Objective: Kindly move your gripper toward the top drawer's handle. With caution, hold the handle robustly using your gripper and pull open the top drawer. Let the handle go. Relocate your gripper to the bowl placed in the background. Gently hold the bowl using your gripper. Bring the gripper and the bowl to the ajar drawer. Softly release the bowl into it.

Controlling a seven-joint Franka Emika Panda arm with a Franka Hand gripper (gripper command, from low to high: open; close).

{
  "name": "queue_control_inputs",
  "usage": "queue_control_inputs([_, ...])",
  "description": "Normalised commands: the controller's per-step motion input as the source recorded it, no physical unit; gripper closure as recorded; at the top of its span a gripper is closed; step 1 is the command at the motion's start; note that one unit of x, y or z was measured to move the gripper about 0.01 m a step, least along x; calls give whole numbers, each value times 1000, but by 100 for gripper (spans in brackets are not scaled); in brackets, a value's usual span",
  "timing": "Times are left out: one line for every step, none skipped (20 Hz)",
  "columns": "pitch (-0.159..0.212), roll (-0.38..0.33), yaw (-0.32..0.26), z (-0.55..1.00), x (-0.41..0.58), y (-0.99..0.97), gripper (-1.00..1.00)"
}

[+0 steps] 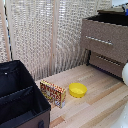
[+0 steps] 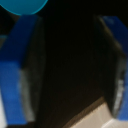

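A light wooden floor (image 1: 95, 100) is seen before a slatted cream screen (image 1: 45, 35). An open black case (image 1: 20, 100) stands beside a patterned box (image 1: 52, 93) and a yellow bowl (image 1: 77, 90). The top drawer (image 1: 106, 39) of the grey-brown dresser, with its silver handle (image 1: 99, 40), is seen beside a white arm part at the frame edge. In the wrist view the gripper (image 2: 70, 70) is only slightly open, nothing between its blue-tipped fingers (image 2: 20, 70); the blue bowl (image 2: 22, 5) is glimpsed just beyond one fingertip, outside the jaws, over dark space.

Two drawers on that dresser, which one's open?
The top drawer, the upper one: its front stands out from the dresser with a dark gap showing above it. The lower drawer sits further back; its handle looks the same.
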Motion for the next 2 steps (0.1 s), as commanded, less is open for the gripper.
queue_control_inputs([-75,0,0,257,371,-46,-100])
queue_control_inputs([0,0,-6,206,446,0,-100])
